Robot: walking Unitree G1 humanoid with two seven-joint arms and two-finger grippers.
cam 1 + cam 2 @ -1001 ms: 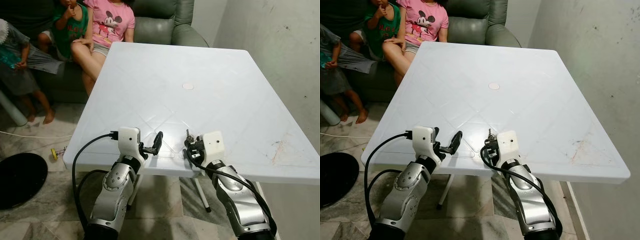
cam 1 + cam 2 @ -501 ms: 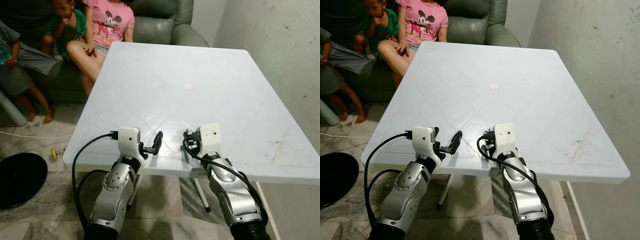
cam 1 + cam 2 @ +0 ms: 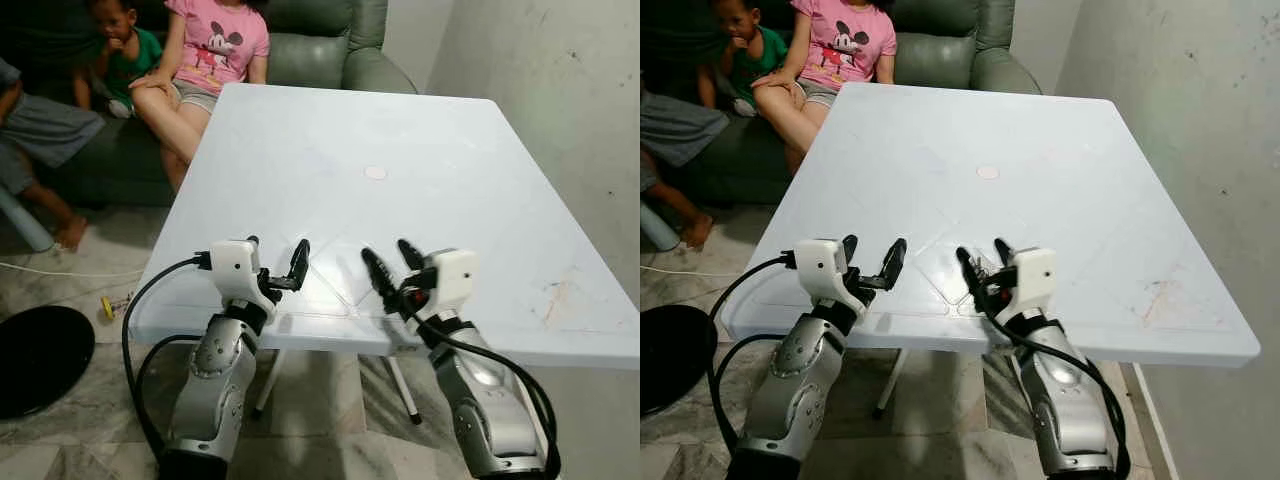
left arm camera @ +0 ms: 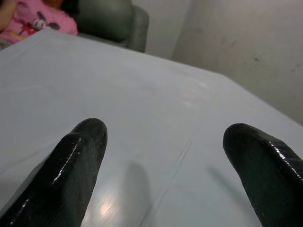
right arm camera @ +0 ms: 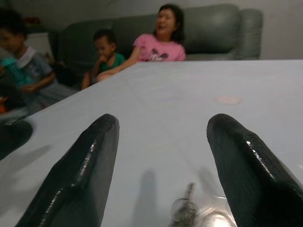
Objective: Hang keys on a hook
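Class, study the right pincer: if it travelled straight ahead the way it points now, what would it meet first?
Probably the keys, lying on the white table just ahead of the open right pincer. Depth is unclear, so it might pass above them.

a white table (image 3: 450,140) stands before a green sofa (image 3: 320,45) where people (image 3: 215,50) sit.

Two silver arms, rounded jointed metal shells; black cable loops from each forearm to wrist; white box-shaped housing on each wrist; left gripper (image 3: 274,264): two long black fingers (image 4: 78,161), glossy, rounded tips; right gripper (image 3: 392,265): same build, two long black fingers (image 5: 87,165), glossy; small black fittings between housing and fingers.
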